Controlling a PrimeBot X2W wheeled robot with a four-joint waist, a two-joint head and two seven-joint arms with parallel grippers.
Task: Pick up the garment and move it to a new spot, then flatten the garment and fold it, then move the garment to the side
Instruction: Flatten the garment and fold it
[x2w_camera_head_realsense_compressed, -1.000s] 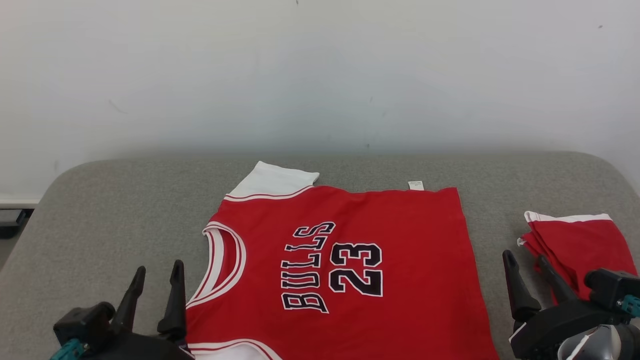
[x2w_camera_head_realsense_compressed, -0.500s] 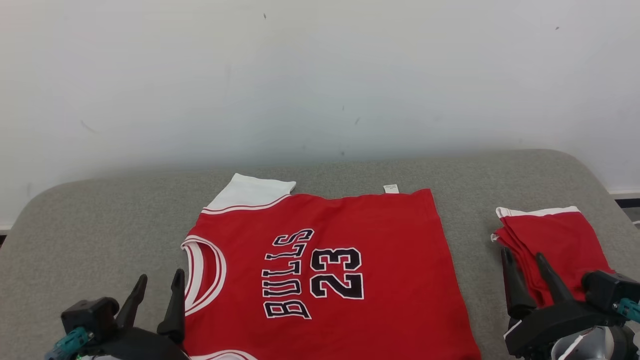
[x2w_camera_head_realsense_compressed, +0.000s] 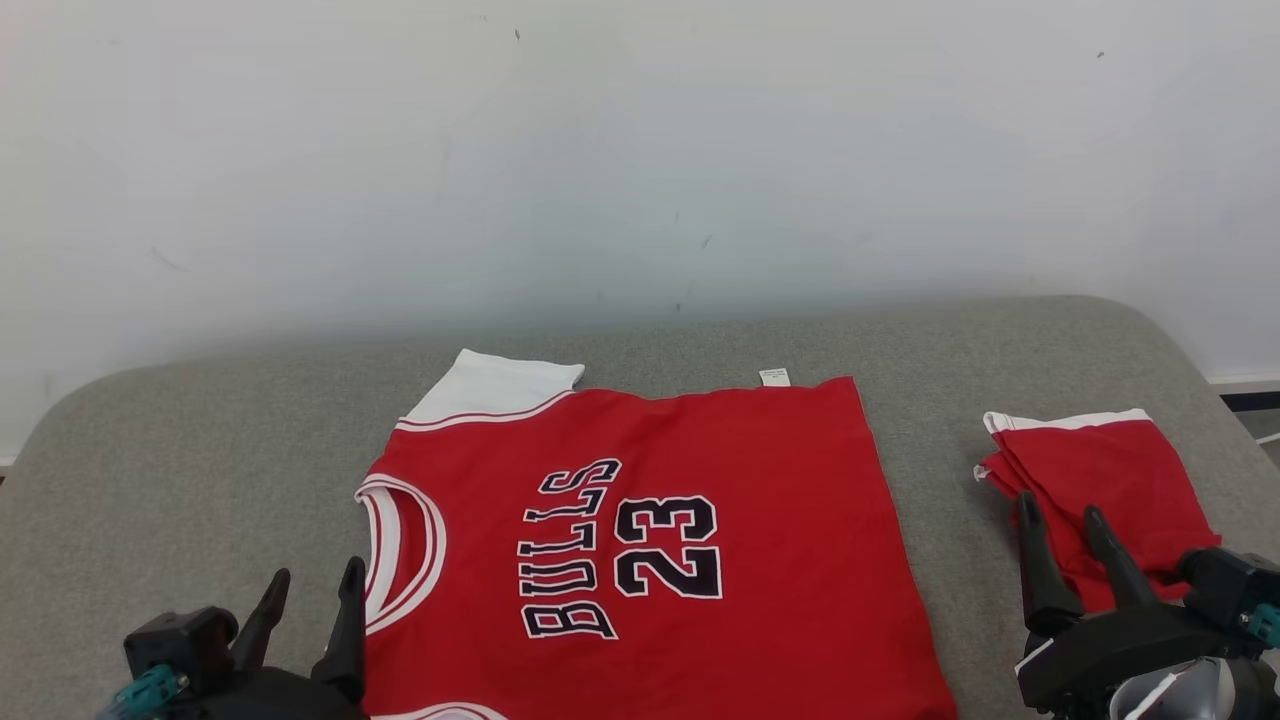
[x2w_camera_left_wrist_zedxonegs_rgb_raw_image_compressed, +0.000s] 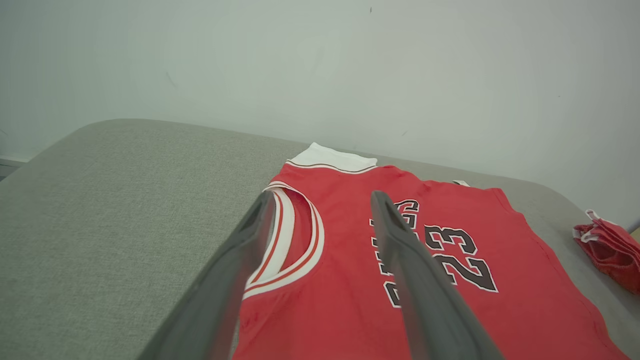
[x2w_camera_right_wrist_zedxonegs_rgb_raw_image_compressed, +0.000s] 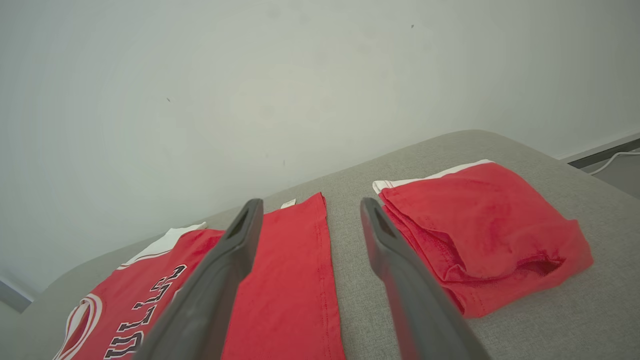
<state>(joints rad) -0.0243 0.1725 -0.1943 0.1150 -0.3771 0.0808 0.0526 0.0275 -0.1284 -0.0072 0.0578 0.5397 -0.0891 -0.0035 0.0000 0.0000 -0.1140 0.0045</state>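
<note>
The garment (x2w_camera_head_realsense_compressed: 660, 540) is a red jersey with white trim and "BULLS 23" in dark letters. It lies spread flat on the grey padded surface (x2w_camera_head_realsense_compressed: 200, 480), neck hole to the left, hem to the right. The same garment (x2w_camera_left_wrist_zedxonegs_rgb_raw_image_compressed: 415, 260) (x2w_camera_right_wrist_zedxonegs_rgb_raw_image_compressed: 280, 280) appears in both wrist views. My left gripper (x2w_camera_head_realsense_compressed: 312, 577) stands open at the lower left, beside the collar, with nothing between its fingers. At the lower right my right gripper (x2w_camera_head_realsense_compressed: 1063, 510) is open too, empty, between the jersey's hem and a folded red cloth.
A folded red cloth with a white edge (x2w_camera_head_realsense_compressed: 1100, 480) (x2w_camera_right_wrist_zedxonegs_rgb_raw_image_compressed: 480, 230) lies at the right of the surface. A pale wall (x2w_camera_head_realsense_compressed: 640, 150) rises right behind the surface's far edge. Bare grey padding stretches to the left of the jersey.
The whole head view has shifted, so the camera moved; jersey and folded cloth now sit further left in it. Both grippers stay open and empty, low in the view.
</note>
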